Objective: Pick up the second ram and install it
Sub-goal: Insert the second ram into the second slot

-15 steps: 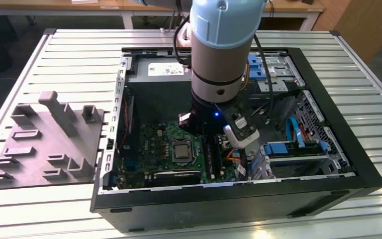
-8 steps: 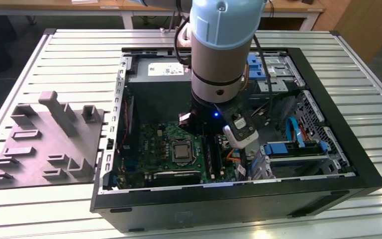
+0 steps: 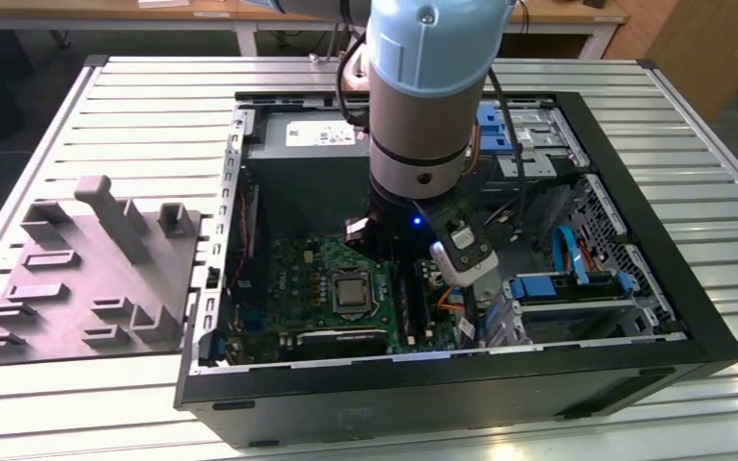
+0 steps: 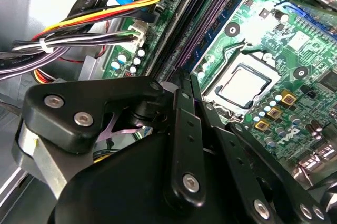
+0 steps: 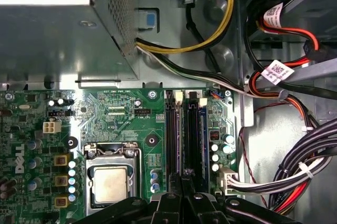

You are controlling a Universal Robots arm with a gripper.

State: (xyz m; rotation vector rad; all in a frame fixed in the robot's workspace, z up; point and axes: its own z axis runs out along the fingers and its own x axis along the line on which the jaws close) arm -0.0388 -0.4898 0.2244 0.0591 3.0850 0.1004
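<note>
You had the end effector [image 4: 184, 84] down inside the open computer case [image 3: 407, 408], over the memory slots [image 5: 185, 129] just to the exterior view's right of the processor socket [image 5: 110, 182]. Its fingers [image 4: 181, 118] were drawn narrow, nearly together; what they gripped, if anything, I could not tell. A thin blue edge [image 5: 202, 139] stood in the slot farthest from the socket; whether that was the second ram could not be confirmed. The case sat on the desk [image 3: 126, 106].
</note>
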